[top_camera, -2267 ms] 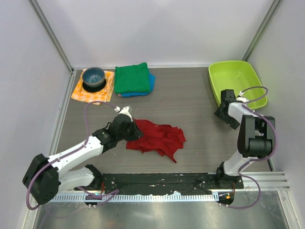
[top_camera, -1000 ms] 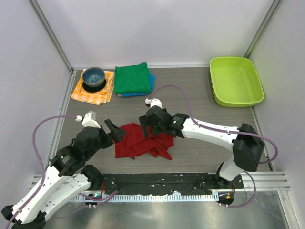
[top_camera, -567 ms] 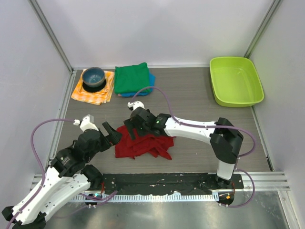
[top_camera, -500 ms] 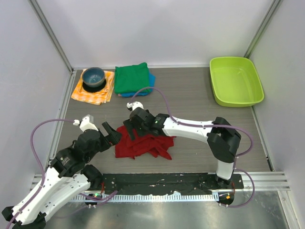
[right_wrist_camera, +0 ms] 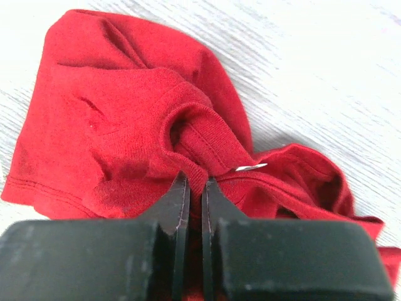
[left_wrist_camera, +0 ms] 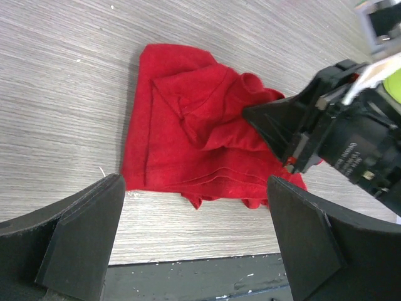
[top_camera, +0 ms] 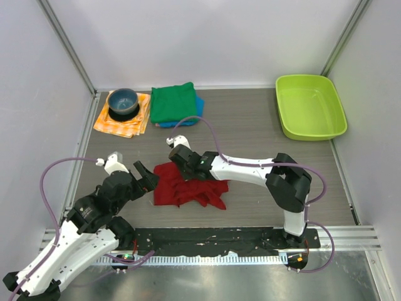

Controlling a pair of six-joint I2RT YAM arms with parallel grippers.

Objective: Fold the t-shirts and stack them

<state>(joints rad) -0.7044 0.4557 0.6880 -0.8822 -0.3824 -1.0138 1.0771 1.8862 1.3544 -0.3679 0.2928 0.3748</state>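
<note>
At the lower middle of the overhead view, a crumpled dark red cotton t-shirt [top_camera: 191,191] is seen lying on the grey wood-grain worktop [top_camera: 263,135]. The heap is stretched crosswise in the frame, its longer run going from the left slightly down to the right. The jaws of the right arm [top_camera: 244,170] are pressed together on a raised ridge of fabric near the upper edge of the heap. In the right wrist view only a thin slit shows between them, and the fold by the ribbed collar is pinched there. The jaws of the left arm [top_camera: 103,195] are spread wide and nothing is held in them. They are placed just beside the left end of the heap, apart from it, and in the left wrist view the shirt is seen ahead between them, its straight folded edge nearest at centre left. The right arm's grip is judged to be what the coming move turns on, the left arm being still empty, so that the cloth can be drawn by that one grip. At the upper left a bright green folded t-shirt [top_camera: 174,102] is stacked on a blue t-shirt [top_camera: 199,110]. No print is seen on the red cloth. A small pale tag [right_wrist_camera: 250,167] by the collar and white lettering on the right arm's black housing are too small to be read.
</note>
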